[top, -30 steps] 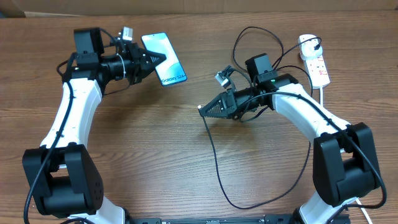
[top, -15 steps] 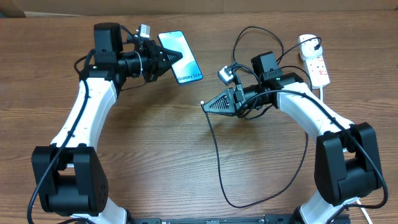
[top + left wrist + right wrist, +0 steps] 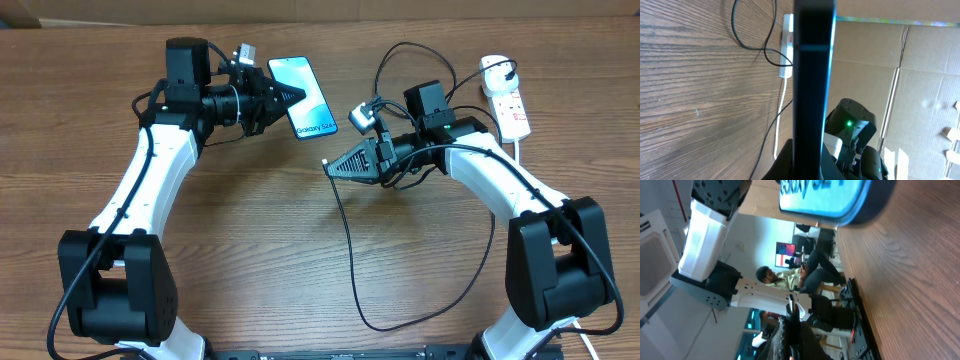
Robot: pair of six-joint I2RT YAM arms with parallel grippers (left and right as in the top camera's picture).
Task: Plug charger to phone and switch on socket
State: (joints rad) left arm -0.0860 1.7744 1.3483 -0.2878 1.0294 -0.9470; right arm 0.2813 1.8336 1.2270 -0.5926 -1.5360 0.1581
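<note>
- Overhead: my left gripper (image 3: 288,98) has carried the phone (image 3: 312,102) toward 3 o'clock, closer to my right gripper (image 3: 332,168).
- Left gripper pinches the phone's edge.
- Right gripper pinches the charger (image 3: 326,162) near its tip, at 5 o'clock of the phone.

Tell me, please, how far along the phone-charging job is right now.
Done: the left gripper has its jaws shut on the phone, and the right gripper grips the charger near its plug tip. In hand: the tip points toward the phone but is apart from it. Left: plugging in, then pressing the switch on the socket, which neither gripper touches.
</note>
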